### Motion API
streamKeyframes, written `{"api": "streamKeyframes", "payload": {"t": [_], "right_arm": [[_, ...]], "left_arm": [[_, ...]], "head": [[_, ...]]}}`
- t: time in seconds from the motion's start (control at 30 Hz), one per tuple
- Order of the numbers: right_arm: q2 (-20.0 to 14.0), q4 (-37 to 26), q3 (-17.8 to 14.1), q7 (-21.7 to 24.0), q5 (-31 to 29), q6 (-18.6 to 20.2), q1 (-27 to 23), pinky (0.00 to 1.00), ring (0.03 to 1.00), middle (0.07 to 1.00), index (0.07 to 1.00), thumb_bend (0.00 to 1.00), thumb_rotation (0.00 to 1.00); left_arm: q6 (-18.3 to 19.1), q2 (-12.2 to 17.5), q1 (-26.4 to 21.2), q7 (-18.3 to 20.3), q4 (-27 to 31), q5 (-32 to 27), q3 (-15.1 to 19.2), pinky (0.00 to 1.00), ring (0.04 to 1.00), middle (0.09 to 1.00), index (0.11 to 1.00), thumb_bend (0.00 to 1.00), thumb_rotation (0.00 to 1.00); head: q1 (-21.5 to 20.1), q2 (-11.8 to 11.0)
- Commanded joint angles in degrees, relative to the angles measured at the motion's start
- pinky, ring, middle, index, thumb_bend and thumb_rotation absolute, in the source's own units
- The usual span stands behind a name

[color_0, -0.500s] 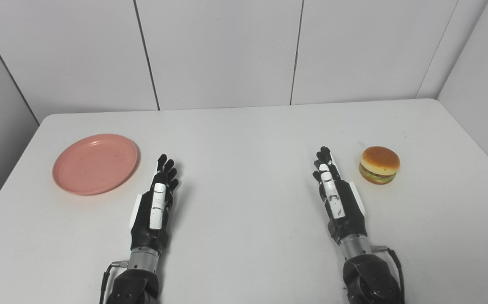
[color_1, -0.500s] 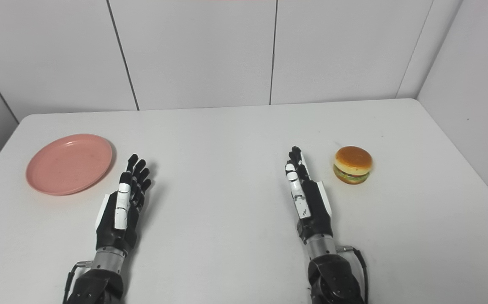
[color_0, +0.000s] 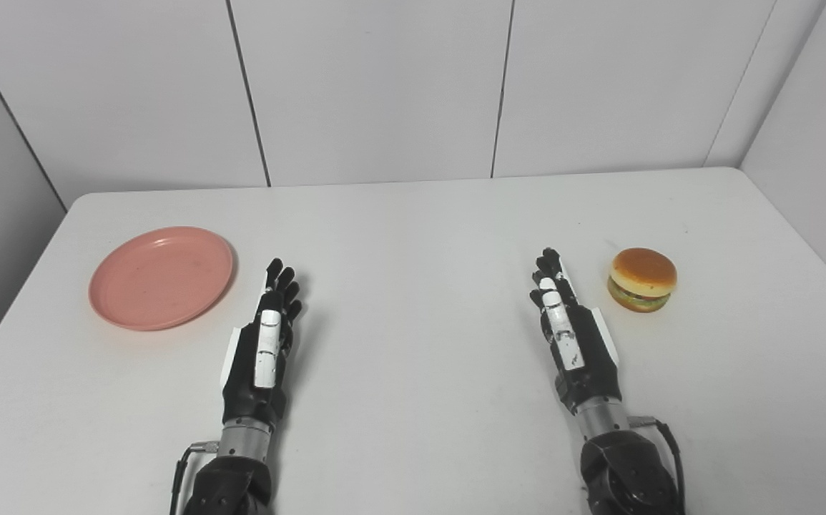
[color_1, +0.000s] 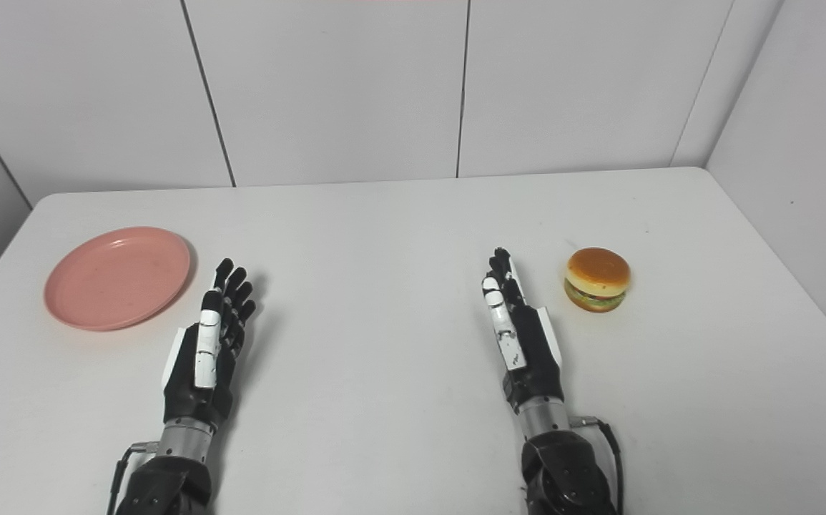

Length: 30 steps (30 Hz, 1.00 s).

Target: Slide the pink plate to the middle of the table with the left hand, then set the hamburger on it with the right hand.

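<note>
A pink plate (color_0: 161,277) lies empty on the white table (color_0: 413,236) at the left. A toy hamburger (color_0: 642,279) sits on the table at the right. My left hand (color_0: 266,342) rests edge-on near the table, fingers straight and apart, open and empty, just right of the plate and not touching it. My right hand (color_0: 571,332) is also open and empty, fingers straight, a short way left of the hamburger and apart from it. The same scene shows in the right eye view, with the plate (color_1: 118,277) and the hamburger (color_1: 598,278).
White panel walls stand behind the table and at its right side. The table's far edge runs along the back wall, and its left edge is close to the plate.
</note>
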<state>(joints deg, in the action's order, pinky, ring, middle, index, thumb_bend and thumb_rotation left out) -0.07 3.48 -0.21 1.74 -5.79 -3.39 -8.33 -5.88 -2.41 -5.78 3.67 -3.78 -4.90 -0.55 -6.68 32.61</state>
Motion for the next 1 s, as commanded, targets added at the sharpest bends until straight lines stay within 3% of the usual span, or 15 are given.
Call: {"api": "streamKeyframes", "payload": {"t": [0.0,0.4,0.43,0.47,0.53,0.67,0.8,0.97], "right_arm": [[0.09,1.17,-0.11,0.47,0.06,-2.26,0.32,1.00,1.000,1.000,1.000,0.55,0.90],[0.31,1.42,-0.17,0.42,0.19,-2.34,0.15,1.00,1.000,1.000,1.000,0.55,0.92],[0.16,1.49,-0.23,0.51,0.13,-2.41,0.24,1.00,1.000,1.000,1.000,0.55,0.92],[0.05,1.54,-0.28,0.58,0.08,-2.46,0.30,1.00,1.000,1.000,1.000,0.55,0.92],[-0.61,1.24,-0.79,1.33,-1.03,-2.86,0.80,1.00,1.000,1.000,1.000,0.54,0.91],[-2.42,1.52,-1.89,2.37,-2.25,-3.84,1.54,1.00,1.000,1.000,1.000,0.52,0.95],[-3.81,4.14,-2.99,3.23,-2.75,-6.74,1.40,1.00,1.000,1.000,1.000,0.57,0.94],[-5.15,6.42,-3.55,4.38,-3.98,-8.62,1.09,1.00,1.000,1.000,1.000,0.62,0.94]], "left_arm": [[-1.48,0.18,0.89,0.31,-0.93,0.12,-0.28,1.00,1.000,1.000,1.000,0.71,0.99],[-1.66,0.60,0.93,0.58,-1.31,-0.22,-0.58,1.00,1.000,1.000,1.000,0.71,1.00],[-2.06,0.43,0.99,0.63,-1.57,-0.29,-0.67,1.00,1.000,1.000,1.000,0.71,1.00],[-2.32,0.30,1.04,0.66,-1.73,-0.34,-0.73,1.00,1.000,1.000,1.000,0.71,1.00],[-2.44,-0.61,1.15,0.17,-2.04,0.40,-1.38,1.00,1.000,1.000,1.000,0.70,1.00],[-2.60,-2.23,1.54,-1.05,-2.27,3.14,-3.32,1.00,1.000,1.000,1.000,0.69,1.00],[-4.24,-3.91,1.36,-2.07,-3.86,4.46,-4.43,1.00,1.000,1.000,1.000,0.68,1.00],[-7.49,-5.85,0.72,-3.23,-6.44,4.99,-4.58,1.00,1.000,1.000,1.000,0.57,1.00]], "head": [[-0.02,0.12],[0.50,-0.21],[3.49,-0.87],[3.49,-0.87],[10.06,-2.10],[17.52,-4.24],[21.83,-5.68],[24.38,-7.40]]}}
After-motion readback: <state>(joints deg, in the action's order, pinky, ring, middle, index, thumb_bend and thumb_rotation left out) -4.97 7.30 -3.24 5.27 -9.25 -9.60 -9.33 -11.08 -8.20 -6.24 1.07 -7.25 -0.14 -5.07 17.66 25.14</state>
